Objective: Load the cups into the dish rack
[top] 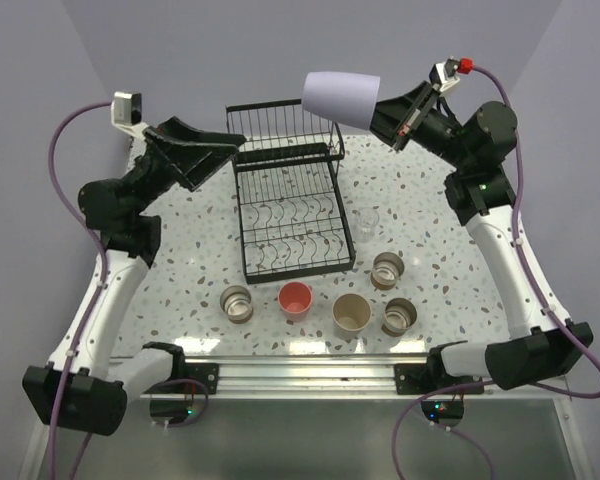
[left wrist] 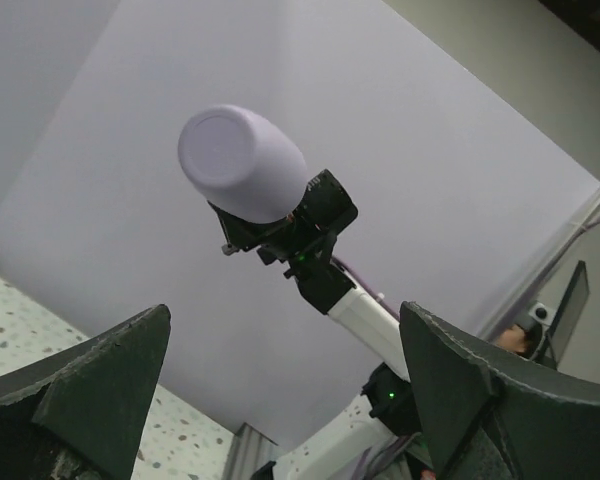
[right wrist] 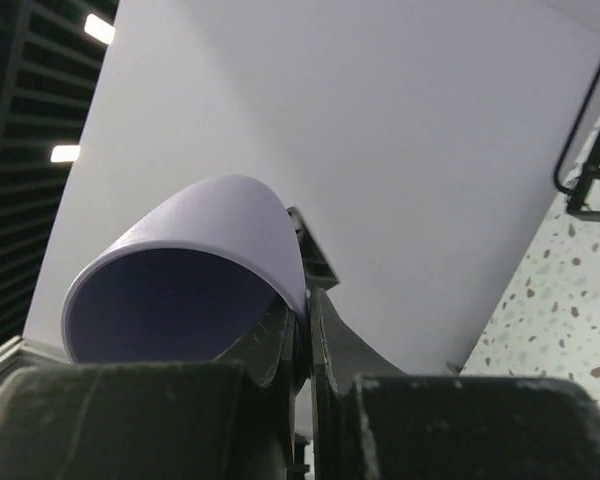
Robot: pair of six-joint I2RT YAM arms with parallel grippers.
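Observation:
My right gripper point(top: 380, 112) is shut on the rim of the lavender cup point(top: 341, 98), which hangs on its side high above the black wire dish rack point(top: 290, 205), base pointing left. Its wall is pinched between the jaws in the right wrist view, at the lavender cup point(right wrist: 210, 240). The left wrist view sees the lavender cup's base point(left wrist: 242, 160). My left gripper point(top: 218, 158) stands open and empty by the rack's left side. On the table lie a red-pink cup point(top: 295, 298), a beige cup point(top: 351, 313), a clear glass point(top: 369, 221) and three short tan-and-metallic cups point(top: 238, 303) point(top: 388, 269) point(top: 399, 316).
The rack has a small raised basket point(top: 280, 125) at the back and a lower tray with curved dividers. Purple walls close in the table on the left, right and back. The arm bases and a metal rail point(top: 310, 372) run along the near edge.

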